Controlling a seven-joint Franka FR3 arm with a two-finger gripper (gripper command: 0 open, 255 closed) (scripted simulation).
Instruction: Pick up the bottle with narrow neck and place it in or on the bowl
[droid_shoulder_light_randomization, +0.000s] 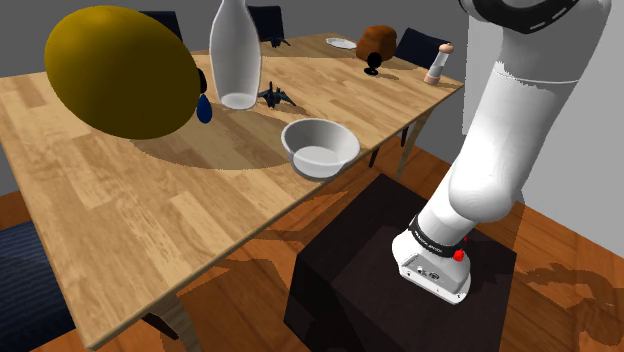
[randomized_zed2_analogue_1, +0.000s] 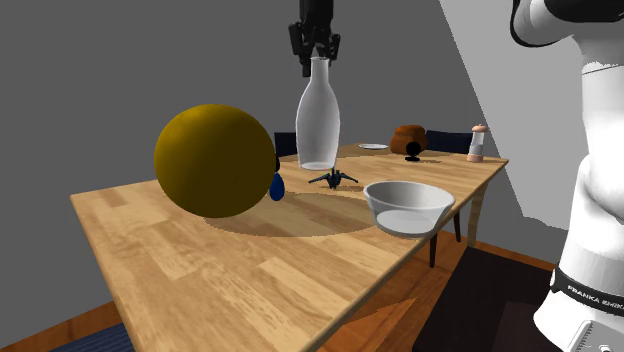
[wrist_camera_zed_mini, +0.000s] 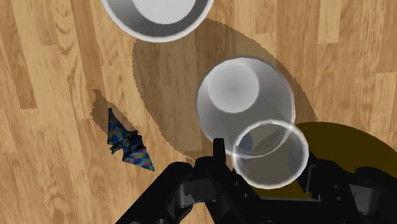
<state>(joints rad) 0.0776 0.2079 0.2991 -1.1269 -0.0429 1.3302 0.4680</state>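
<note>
Grey walls and a wood floor surround a long wooden table. Bottle: clear, greyish, wide body, narrow neck; upright, held up off the table in the gripper. Gripper hangs straight down over the neck; its 2 fingers are apart, 1 on each side of the bottle's mouth, holding it. Bowl: pale grey, empty, upright, near the long edge closest to the stand, apart from the bottle. Small dark folded paper figure with coloured spots lies on the table near the bowl. Big olive-yellow ball sits near the bottle, a small blue object at its foot. Far end of the table: brown lump, small plate.
</note>
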